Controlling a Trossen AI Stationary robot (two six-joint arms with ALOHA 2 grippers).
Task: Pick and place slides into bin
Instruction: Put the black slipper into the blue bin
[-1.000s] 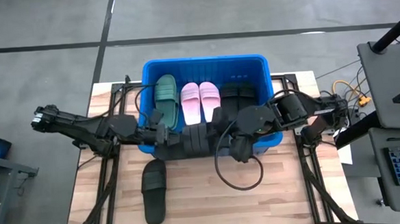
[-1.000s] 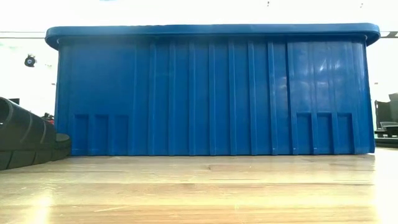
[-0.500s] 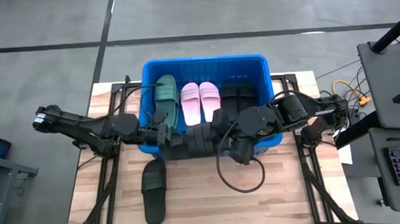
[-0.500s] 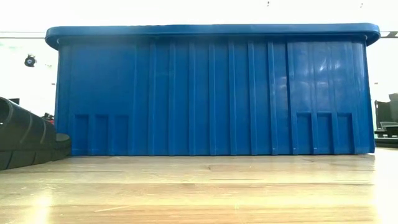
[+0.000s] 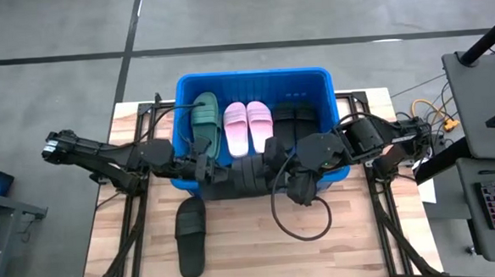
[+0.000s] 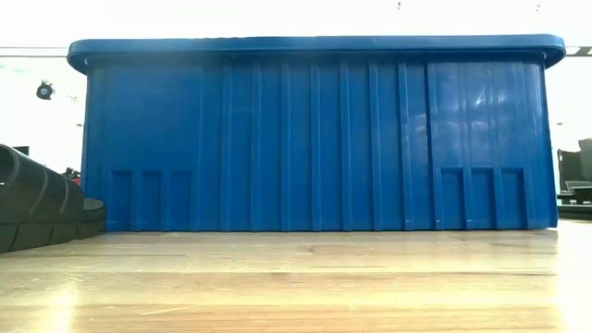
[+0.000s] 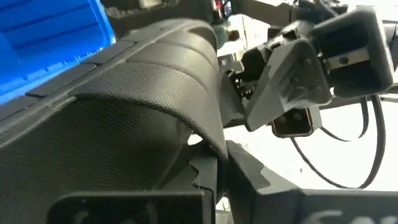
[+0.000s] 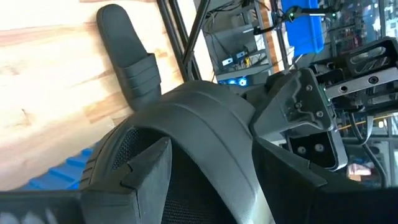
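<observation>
Two grippers of mine meet at the near rim of the bin point(image 5: 253, 77), and between them hangs one black slide point(image 5: 242, 173), held crosswise over the front wall. No brand, label or writing can be read on anything here; the sandal's strap point(image 7: 155, 87) shows only a fine dotted texture up close. Counting from above: one dark green slide point(image 5: 205, 115) lies at the left end of the blue crate, a pink pair point(image 5: 248, 124) sits side by side in the middle, and black slides point(image 5: 296, 119) fill the right end — how many I cannot tell, since my right arm covers them. One more black slide point(image 5: 191, 236) lies alone on the wooden table point(image 5: 355, 243), in front of the bin and toward my left. My left gripper point(image 5: 205, 169) is clamped fully shut on one end of the lifted slide. My right gripper point(image 5: 279, 166) stands about half open around the other end, its fingers point(image 8: 149, 165) on either side of the strap; whether they press on it or merely straddle it I cannot make out. The held sandal's sole is hidden by both wrists — and from table height only the bin's front wall and the edge of the lone slide point(image 6: 42, 208) show.
</observation>
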